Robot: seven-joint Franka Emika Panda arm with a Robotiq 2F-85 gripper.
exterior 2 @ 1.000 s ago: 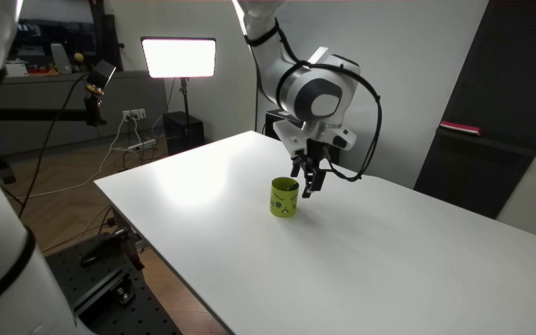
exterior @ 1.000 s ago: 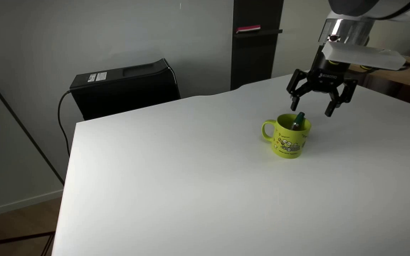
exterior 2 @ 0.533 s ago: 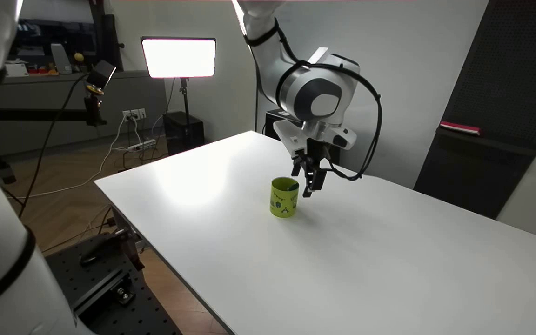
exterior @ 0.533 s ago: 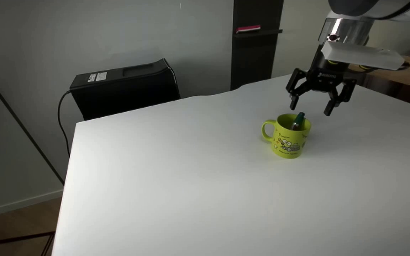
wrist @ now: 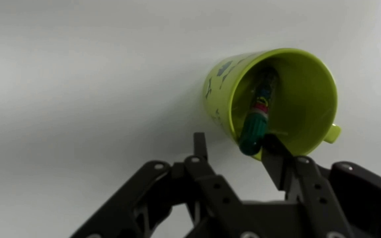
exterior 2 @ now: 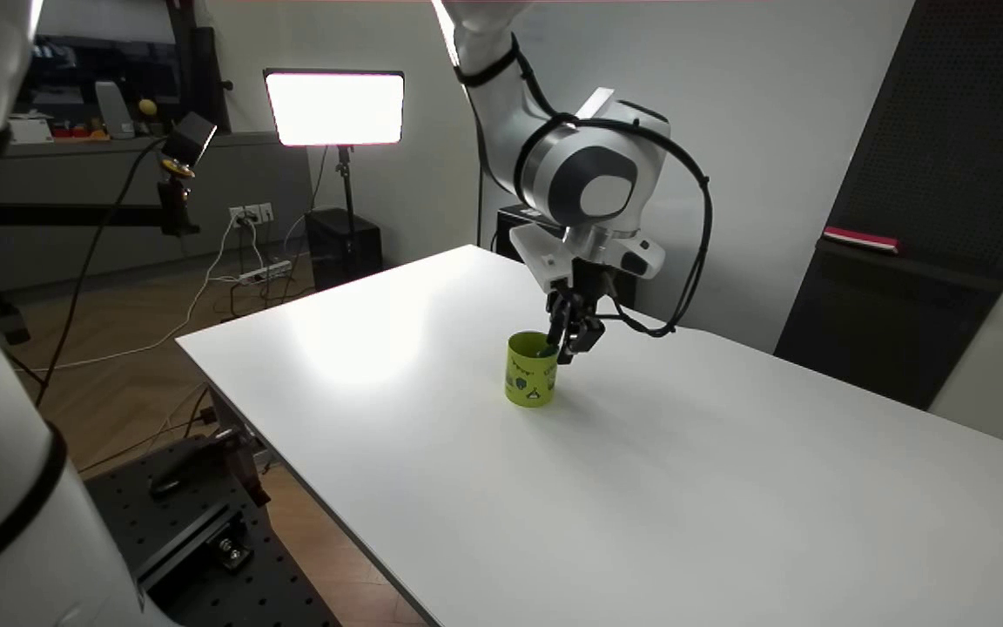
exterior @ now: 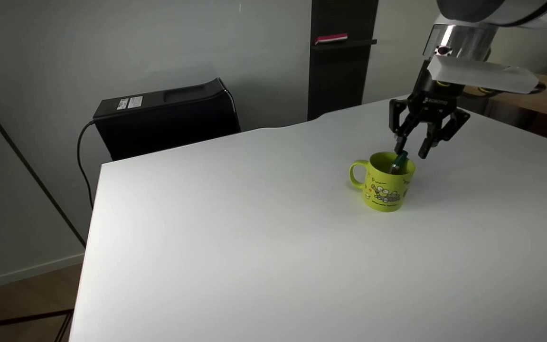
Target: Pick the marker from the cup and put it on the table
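The marker [wrist: 256, 127], with a green cap, leans inside the yellow-green cup [exterior: 387, 192], its cap end sticking out over the rim. In both exterior views the cup stands upright on the white table [exterior: 235, 228]. My gripper [exterior: 412, 148] hangs just above the rim on the cap's side, pointing down. In the wrist view a gap remains between the two fingers of the gripper [wrist: 234, 137]; the right fingertip [wrist: 271, 142] appears to touch the cap, while the left fingertip [wrist: 199, 143] stands well apart from it, outside the cup.
The cup's handle [exterior: 356, 175] points away from the gripper in an exterior view. A black box-shaped unit [exterior: 166, 118] stands beyond the table's far edge. A black cable [exterior 2: 703, 244] loops from the arm beside the gripper. A lit panel [exterior 2: 334, 107] stands behind the table.
The fingers have drawn partway together, one of them coming up to the marker's cap. The arm has hardly moved. The cup stays where it was; the cap looks very slightly shifted.
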